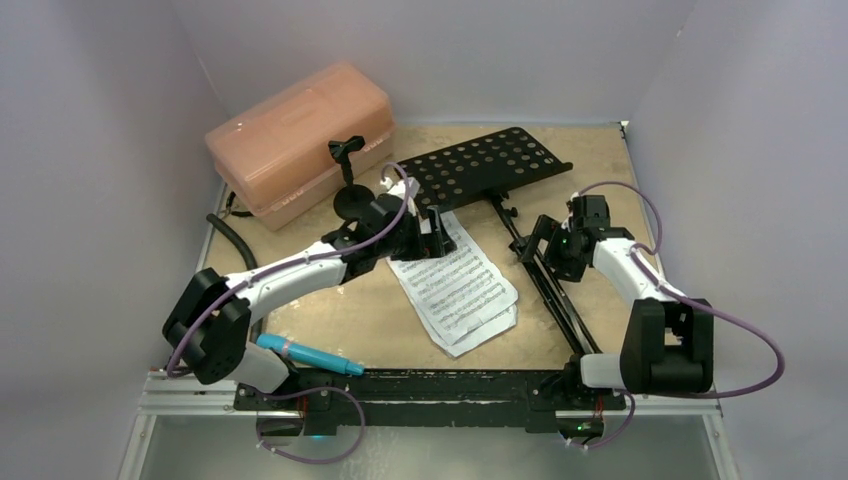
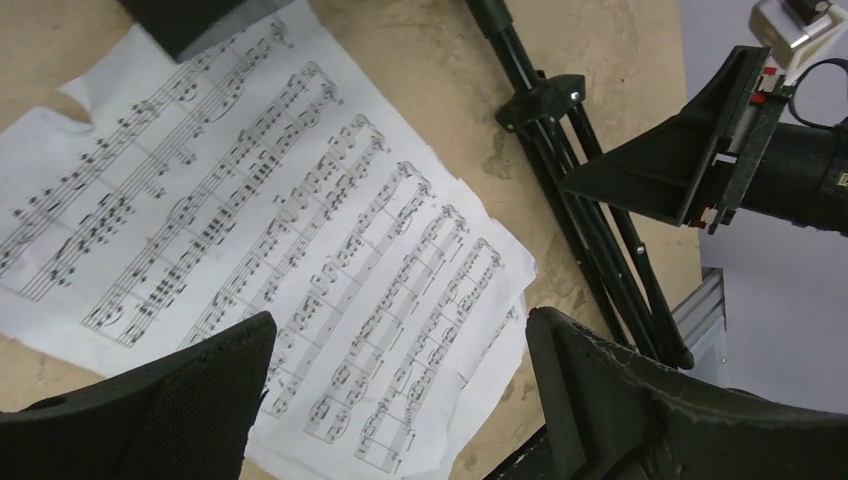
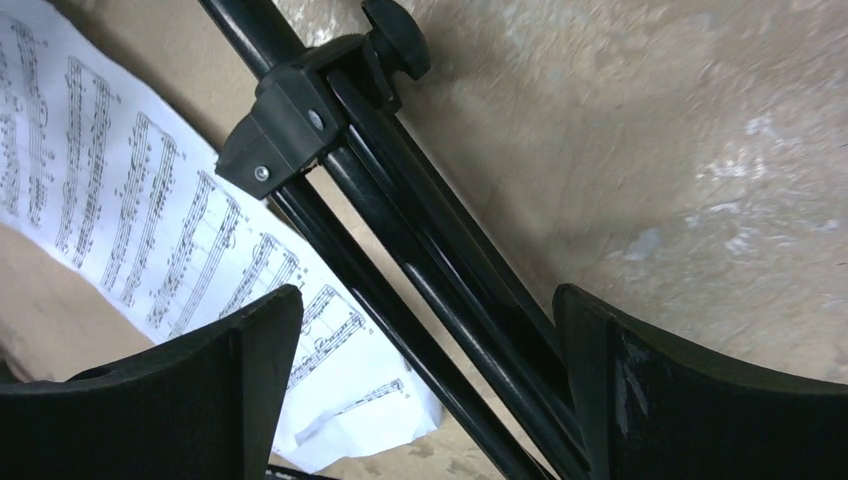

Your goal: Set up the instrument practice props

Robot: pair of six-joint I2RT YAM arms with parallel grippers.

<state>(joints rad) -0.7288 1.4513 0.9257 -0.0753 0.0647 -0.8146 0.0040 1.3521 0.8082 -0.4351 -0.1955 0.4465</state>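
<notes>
The black music stand lies flat on the table, its perforated desk [image 1: 487,163] at the back and its folded tripod legs [image 1: 560,300] running to the front right. Two overlapping sheet-music pages [image 1: 458,290] lie in the middle. My left gripper [image 1: 432,232] is open above the pages' top edge [image 2: 290,240]. My right gripper [image 1: 537,245] is open, its fingers straddling the stand's legs [image 3: 440,300] just below the collar [image 3: 290,130]. The small mic stand [image 1: 351,190] stands beside the pink box. The cyan microphone [image 1: 305,356] lies by the left arm's base.
A pink translucent box [image 1: 298,140] sits at the back left. A black hose [image 1: 232,240] runs along the left edge. White walls close in on three sides. The arms' mounting rail [image 1: 420,385] spans the near edge.
</notes>
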